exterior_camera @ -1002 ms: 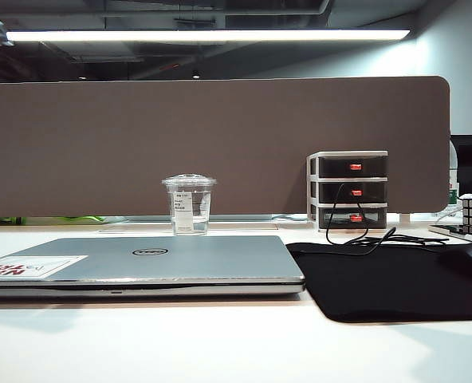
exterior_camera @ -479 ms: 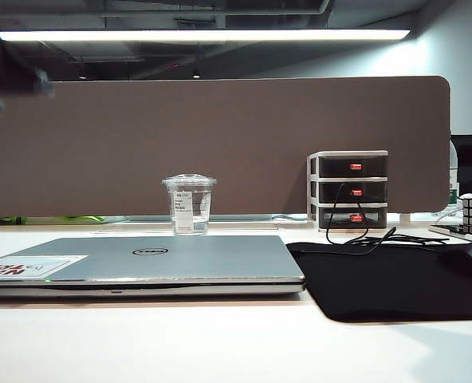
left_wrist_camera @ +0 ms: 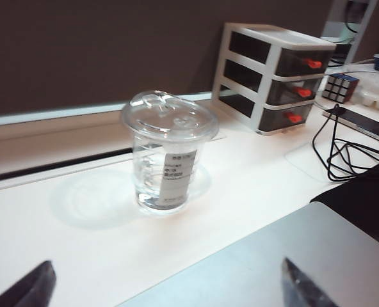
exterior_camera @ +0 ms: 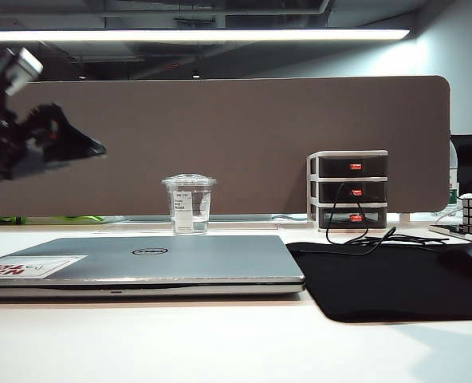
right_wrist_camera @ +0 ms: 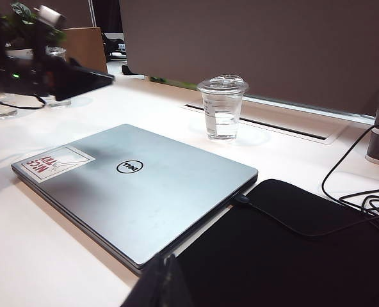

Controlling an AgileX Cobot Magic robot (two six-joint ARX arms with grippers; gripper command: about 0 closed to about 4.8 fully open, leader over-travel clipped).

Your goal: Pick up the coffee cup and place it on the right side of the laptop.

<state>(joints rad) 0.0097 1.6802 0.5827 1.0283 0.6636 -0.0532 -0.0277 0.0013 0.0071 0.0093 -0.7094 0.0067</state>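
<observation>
The coffee cup (left_wrist_camera: 168,150), lidded, a little clear liquid at its bottom, stands upright beyond the closed laptop (exterior_camera: 152,262).
Your left gripper (left_wrist_camera: 167,284) is spread wide and empty, cup ahead between its fingertips (left_wrist_camera: 29,288); right gripper (right_wrist_camera: 161,284) fingertips look together near the laptop's corner.

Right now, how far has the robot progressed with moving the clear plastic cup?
Nothing is done: the clear plastic lidded cup stands behind the closed silver laptop. In hand: the open left gripper hangs in the air, apart from it. Left: grasp, lift, place right of laptop. The right gripper looks shut.
</observation>
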